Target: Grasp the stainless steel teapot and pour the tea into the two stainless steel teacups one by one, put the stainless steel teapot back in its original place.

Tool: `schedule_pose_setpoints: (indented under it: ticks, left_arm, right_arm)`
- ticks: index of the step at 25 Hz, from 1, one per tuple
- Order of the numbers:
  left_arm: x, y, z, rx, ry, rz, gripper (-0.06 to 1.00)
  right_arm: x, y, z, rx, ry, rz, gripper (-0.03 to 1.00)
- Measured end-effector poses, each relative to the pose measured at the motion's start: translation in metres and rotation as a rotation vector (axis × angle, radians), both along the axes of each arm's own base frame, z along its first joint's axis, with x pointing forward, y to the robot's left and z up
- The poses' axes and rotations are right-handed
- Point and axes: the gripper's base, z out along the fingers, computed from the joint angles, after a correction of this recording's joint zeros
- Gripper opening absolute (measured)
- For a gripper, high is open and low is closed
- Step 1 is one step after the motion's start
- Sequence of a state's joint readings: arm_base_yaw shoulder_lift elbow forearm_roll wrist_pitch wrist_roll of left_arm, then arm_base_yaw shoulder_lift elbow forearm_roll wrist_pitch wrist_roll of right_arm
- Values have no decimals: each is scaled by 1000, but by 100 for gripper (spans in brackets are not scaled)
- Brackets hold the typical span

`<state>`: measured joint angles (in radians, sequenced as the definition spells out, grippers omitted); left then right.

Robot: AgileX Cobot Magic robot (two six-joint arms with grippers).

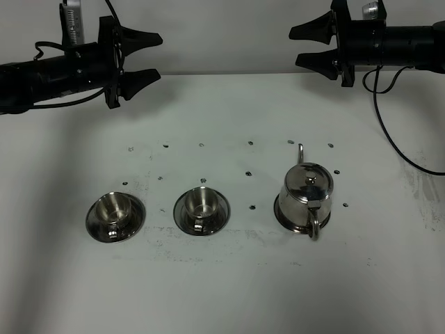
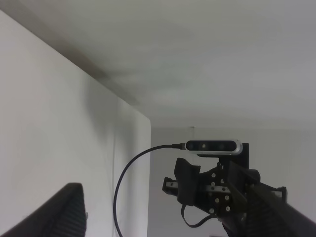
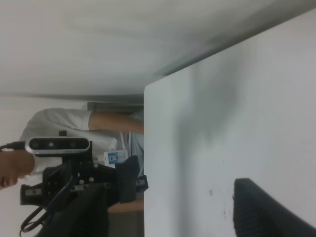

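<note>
The stainless steel teapot [image 1: 306, 189] stands upright on its round steel saucer [image 1: 281, 211] at the right of the white table, spout to the far side and loop handle toward the front. The two stainless steel teacups [image 1: 115, 207] [image 1: 201, 201] each sit on a saucer at left and centre. My left gripper [image 1: 150, 57] is open and empty, held high above the far left of the table. My right gripper [image 1: 302, 46] is open and empty, high above the far right. The wrist views show none of the tea things, but each shows open fingers [image 2: 61, 212] [image 3: 266, 210] and the other arm.
The white table [image 1: 229, 292] has small screw holes across its middle. A cable [image 1: 389, 132] hangs from the right arm over the table's right side. In the right wrist view a person [image 3: 74, 123] stands behind the left arm.
</note>
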<state>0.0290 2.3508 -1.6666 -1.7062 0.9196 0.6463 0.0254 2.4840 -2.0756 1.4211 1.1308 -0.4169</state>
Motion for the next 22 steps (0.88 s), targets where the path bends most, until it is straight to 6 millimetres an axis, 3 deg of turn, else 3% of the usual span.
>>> schedule_pose_setpoints:
  ticks: [11, 16, 18, 22]
  left_arm:
    - [0, 0, 0, 6, -12, -5, 65]
    - [-2, 0, 1, 144, -138, -60, 56]
    - [-4, 2, 13, 260, -192, -66, 50]
    - [-11, 11, 57, 544, -331, -64, 39]
  right_arm:
    - [0, 0, -1, -14, -15, 4, 54]
    - [0, -3, 1, -192, -183, 72, 50]
    - [0, -8, 12, -343, -263, 101, 47]
    - [-4, -25, 62, -671, -398, 102, 41]
